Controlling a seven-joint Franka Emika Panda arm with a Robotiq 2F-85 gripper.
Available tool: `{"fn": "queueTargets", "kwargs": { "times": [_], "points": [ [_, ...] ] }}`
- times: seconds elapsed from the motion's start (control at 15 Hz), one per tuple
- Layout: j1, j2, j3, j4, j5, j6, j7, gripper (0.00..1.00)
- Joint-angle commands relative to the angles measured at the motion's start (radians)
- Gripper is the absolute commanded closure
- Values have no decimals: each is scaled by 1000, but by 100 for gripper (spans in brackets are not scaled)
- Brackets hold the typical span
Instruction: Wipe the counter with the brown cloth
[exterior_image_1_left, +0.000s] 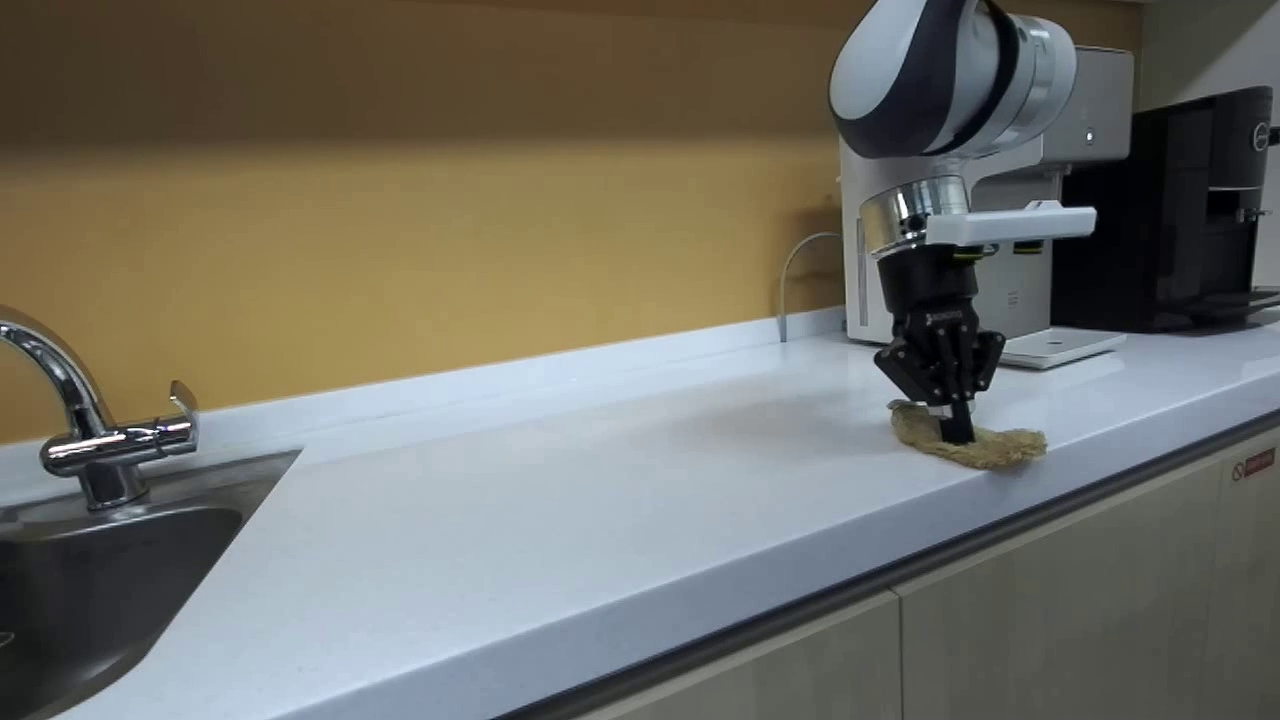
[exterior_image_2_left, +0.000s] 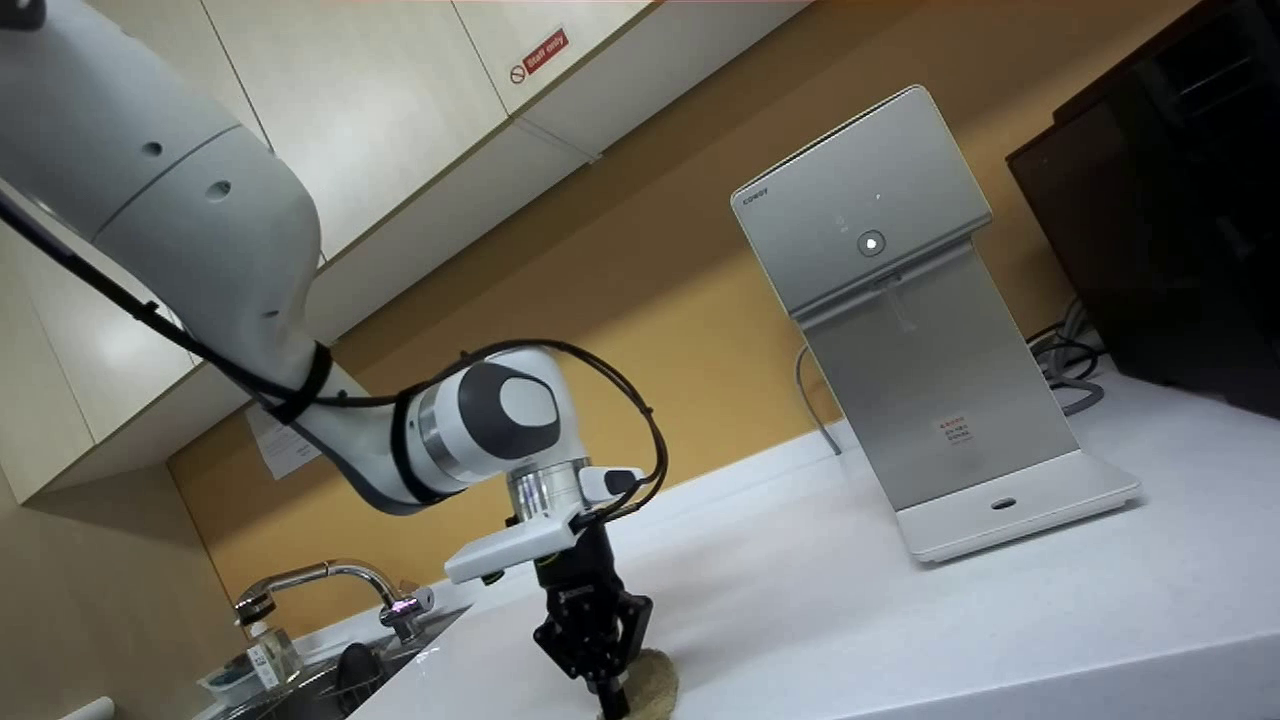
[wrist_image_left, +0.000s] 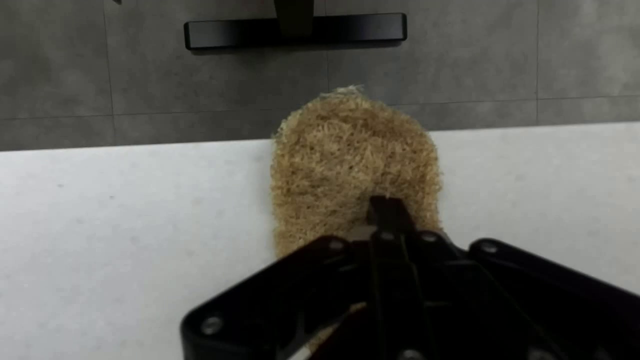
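Observation:
The brown cloth (exterior_image_1_left: 1005, 449) is a thick, rough, oblong pad. It lies on the white counter (exterior_image_1_left: 600, 500) close to the front edge; its left end curls up in that exterior view. In an exterior view, the cloth (exterior_image_2_left: 656, 684) is partly cut off at the bottom. In the wrist view, the cloth's (wrist_image_left: 340, 150) rounded end reaches past the counter edge. My gripper (exterior_image_1_left: 957, 430) points down, shut on the cloth around its middle, with the fingertips (wrist_image_left: 387, 202) close together. A pale strip shows beside the fingers. The black gripper hides the cloth's near part in the wrist view.
A sink (exterior_image_1_left: 130, 590) with a chrome tap (exterior_image_1_left: 110, 450) is at one end. A white and grey water dispenser (exterior_image_2_left: 930, 370) stands behind the gripper, beside a black machine (exterior_image_1_left: 1170, 210). Wall cabinets (exterior_image_2_left: 370, 100) hang above. The floor (wrist_image_left: 475, 60) shows beyond the counter edge.

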Motion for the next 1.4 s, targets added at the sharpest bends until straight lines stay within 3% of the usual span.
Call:
{"fn": "queueTargets", "kwargs": {
  "times": [0.0, 0.4, 0.67, 0.93, 1.33],
  "points": [
    [52, 5, 61, -36, 36, 20, -11, 100],
    [124, 108, 137, 54, 36, 62, -13, 100],
    [152, 209, 149, 177, -8, 74, 12, 100],
    [175, 321, 135, 321, -37, 70, 56, 100],
    [207, 402, 53, 455, -113, 166, 278, 100]
  ]
}}
